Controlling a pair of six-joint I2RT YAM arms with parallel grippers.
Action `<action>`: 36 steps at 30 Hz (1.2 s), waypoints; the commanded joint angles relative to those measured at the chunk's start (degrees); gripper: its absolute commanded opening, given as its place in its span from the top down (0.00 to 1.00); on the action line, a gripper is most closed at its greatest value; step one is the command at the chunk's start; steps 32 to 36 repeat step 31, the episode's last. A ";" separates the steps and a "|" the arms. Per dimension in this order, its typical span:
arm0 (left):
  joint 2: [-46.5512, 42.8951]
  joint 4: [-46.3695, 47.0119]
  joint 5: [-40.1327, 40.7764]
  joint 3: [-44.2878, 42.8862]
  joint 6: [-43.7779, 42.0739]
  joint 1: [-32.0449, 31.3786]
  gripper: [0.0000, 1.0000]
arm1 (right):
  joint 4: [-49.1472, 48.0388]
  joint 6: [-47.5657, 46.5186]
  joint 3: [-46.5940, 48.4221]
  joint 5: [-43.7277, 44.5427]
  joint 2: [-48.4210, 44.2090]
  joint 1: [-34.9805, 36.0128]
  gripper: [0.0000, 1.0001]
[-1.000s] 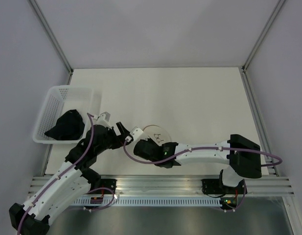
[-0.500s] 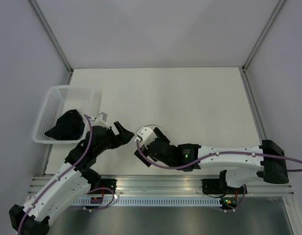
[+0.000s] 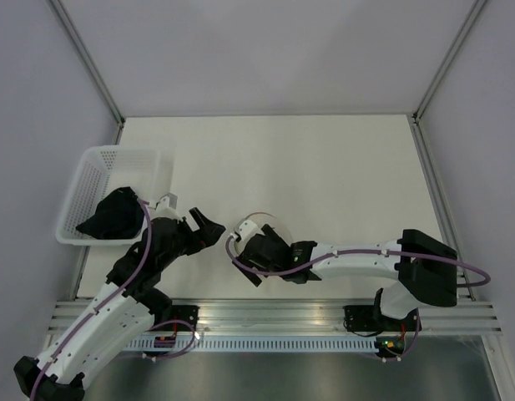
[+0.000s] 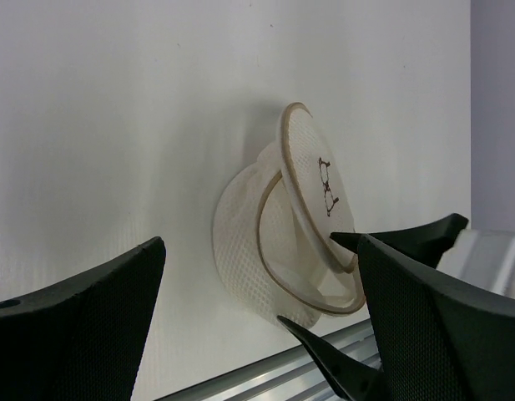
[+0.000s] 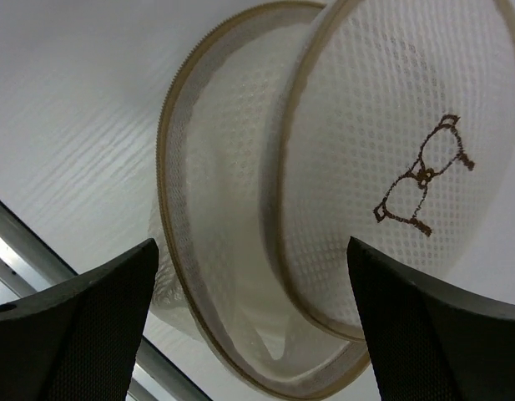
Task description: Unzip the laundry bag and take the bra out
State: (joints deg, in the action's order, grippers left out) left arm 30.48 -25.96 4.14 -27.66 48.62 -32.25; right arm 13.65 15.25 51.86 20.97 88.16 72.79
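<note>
A second ago the right jaws were shut low over the laundry bag [image 4: 282, 238]. They have since sprung apart and now stand wide, clamped on nothing, with the bag just ahead of them, framed between them in the right wrist view. The left jaws, just left of the bag, are wide apart and empty, as they were. The bag lies on the table [image 3: 324, 167] near its near edge, about the middle. Its tan zip rim gapes, the marked lid is tipped up, and nothing dark shows through the mesh. The bra [image 3: 115, 215] lies in the white basket [image 3: 103, 156] at the left edge, well apart from the bag. I judge this release a letting-go with both steps done. The count is one laundry bag, one bra, one basket and two pairs of jaws.
</note>
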 commanded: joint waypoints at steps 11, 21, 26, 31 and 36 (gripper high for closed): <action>-0.68 -0.94 0.43 -0.29 1.04 -0.18 0.00 | -2.23 4.61 -1.67 -3.59 -6.58 -1.52 0.02; 0.46 3.18 -5.70 0.15 -3.26 -0.18 0.00 | 6.65 9.89 1.67 16.01 -23.28 -1.69 0.02; 0.63 3.89 -6.95 0.06 -3.97 -0.18 0.00 | 6.57 9.98 1.41 16.12 -27.16 -1.60 0.02; 0.46 4.25 -7.57 0.50 -3.80 -0.18 0.00 | 5.60 9.98 -0.09 14.02 -29.10 -1.69 0.02; 0.46 4.25 -7.57 0.50 -3.80 -0.18 0.00 | 5.60 9.98 -0.09 14.02 -29.10 -1.69 0.02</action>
